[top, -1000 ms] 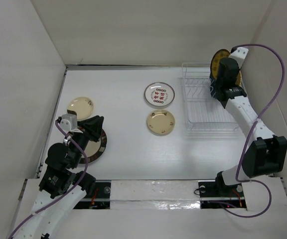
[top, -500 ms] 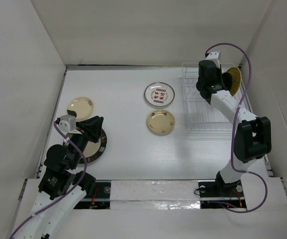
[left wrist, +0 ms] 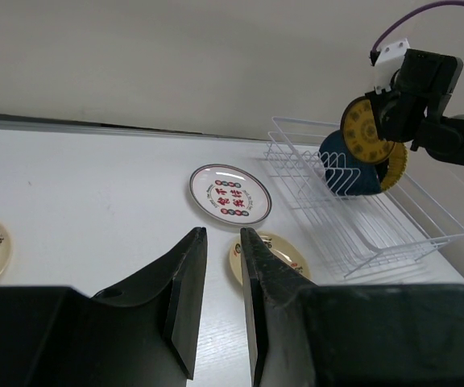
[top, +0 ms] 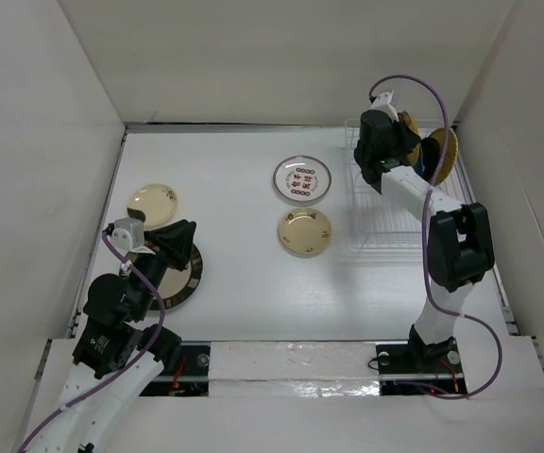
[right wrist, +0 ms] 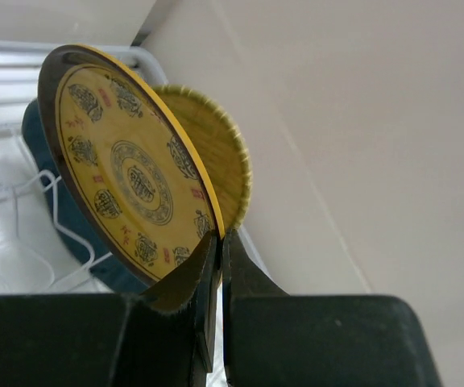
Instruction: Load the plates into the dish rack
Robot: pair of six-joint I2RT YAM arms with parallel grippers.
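The yellow patterned plate [right wrist: 127,193] hangs upright over the dish rack [left wrist: 393,231]; blue plate [left wrist: 338,168], woven plate [left wrist: 399,168] inside.

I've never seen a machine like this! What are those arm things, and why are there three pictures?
It is a robot with two arms at a table. One picture looks down from above; the other two come from small cameras on the wrists. The right gripper pinches a yellow plate by its rim over the rack, where a blue plate and a woven plate already stand. The left gripper is open and empty, above a dark-rimmed plate. On the table lie a cream plate at the left, another cream plate in the middle and a white plate with red and green marks.
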